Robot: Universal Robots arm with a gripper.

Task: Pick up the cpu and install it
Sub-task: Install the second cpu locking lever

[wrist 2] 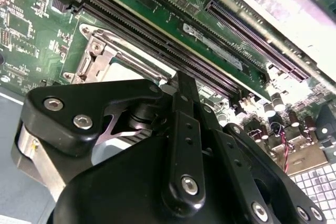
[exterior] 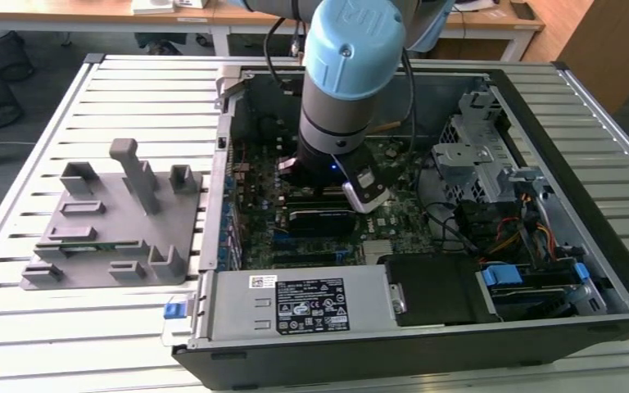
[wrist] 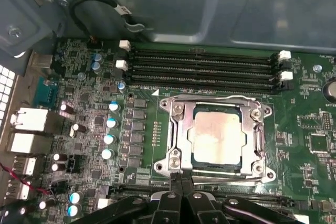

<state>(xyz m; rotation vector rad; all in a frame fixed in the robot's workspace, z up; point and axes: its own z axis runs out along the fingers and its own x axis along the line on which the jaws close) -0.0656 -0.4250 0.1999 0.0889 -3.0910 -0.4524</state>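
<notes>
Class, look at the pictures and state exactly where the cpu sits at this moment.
In the first wrist view the cpu lies flat inside the metal socket frame on the green motherboard, beside the black memory slots, with the pincer right at the frame's edge.

Open PC case (exterior: 576, 98) on slatted table (exterior: 128, 90), grey fixture block (exterior: 118, 221) beside it, RAM slots (wrist: 205, 69), PSU (exterior: 292, 304).

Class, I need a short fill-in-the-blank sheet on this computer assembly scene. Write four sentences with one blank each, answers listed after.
1. The cpu lies inside the metal ____ frame on the motherboard.
2. In the first wrist view, the gripper fingers are ____ together, holding nothing.
3. Next to the socket frame run four long black memory ____.
4. In the exterior view, the grey fixture block sits outside the computer case, on that view's ____.

Answers: socket; shut; slots; left
</notes>
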